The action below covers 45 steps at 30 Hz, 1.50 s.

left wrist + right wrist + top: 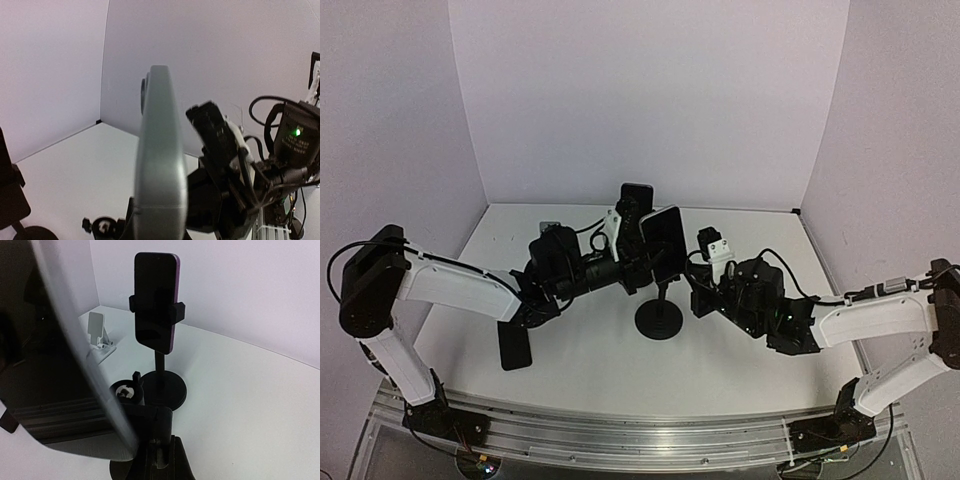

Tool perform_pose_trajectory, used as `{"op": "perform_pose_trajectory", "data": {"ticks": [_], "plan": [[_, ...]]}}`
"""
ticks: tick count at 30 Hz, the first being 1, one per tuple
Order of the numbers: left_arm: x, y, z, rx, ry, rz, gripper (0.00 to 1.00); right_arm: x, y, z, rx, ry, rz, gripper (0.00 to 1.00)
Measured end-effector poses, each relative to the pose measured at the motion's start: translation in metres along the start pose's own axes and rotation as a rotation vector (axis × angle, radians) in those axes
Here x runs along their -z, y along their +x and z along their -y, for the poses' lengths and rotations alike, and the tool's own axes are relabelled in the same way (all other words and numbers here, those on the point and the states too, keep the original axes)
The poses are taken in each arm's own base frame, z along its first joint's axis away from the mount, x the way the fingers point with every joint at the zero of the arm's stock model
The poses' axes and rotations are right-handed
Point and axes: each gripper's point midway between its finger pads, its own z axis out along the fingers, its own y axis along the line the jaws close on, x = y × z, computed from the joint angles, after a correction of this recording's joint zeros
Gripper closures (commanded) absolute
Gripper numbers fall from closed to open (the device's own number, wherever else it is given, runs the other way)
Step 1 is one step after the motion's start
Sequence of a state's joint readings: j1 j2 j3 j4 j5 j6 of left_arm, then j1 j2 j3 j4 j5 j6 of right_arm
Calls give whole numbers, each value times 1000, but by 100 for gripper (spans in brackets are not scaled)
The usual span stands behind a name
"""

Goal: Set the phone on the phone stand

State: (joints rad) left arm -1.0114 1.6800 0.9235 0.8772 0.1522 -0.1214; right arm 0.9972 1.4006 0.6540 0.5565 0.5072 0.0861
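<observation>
Phone [663, 240]: mid-table, above phone stand [658, 320]; long axis near upright, broad face toward 4 o'clock.
Left gripper [638, 258]: clamped on the phone.
Right gripper [698, 282]: closed; can't tell on what.
Phones: three, counting clamped phone [637, 195] at 12 o'clock and flat phone [515, 347] at 8.
Stands: three, counting rear stand [165, 387] and white stand [550, 226] at 11.

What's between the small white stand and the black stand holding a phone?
A small round black part with a white centre is seen between the white stand and the black stand, as the right wrist view shows.
</observation>
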Motion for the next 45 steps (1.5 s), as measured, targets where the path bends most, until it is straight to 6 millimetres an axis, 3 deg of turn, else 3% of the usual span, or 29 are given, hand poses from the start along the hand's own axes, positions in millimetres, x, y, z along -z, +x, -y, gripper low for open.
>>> {"op": "perform_pose_trajectory", "data": {"ticks": [6,11,16,21,26,29,35,45], "plan": [[15,47,-5,25,-20,-149,100,-1,-1,7,-29,31,4,100],[16,49,-2,14,14,-153,100,0,-2,11,-31,45,8,100],[15,38,16,8,137,-122,100,0,-2,10,-30,40,7,100],[9,0,38,-20,246,-11,100,0,-1,8,-31,33,5,100],[0,-32,35,-98,234,129,100,0,-1,9,-41,33,6,100],[-8,-30,27,-129,215,158,100,0,-2,8,-42,31,6,100],[-21,-4,7,-145,190,130,100,0,-1,7,-42,27,5,100],[-19,-7,3,-218,200,157,100,-1,-2,7,-47,23,7,100]]}}
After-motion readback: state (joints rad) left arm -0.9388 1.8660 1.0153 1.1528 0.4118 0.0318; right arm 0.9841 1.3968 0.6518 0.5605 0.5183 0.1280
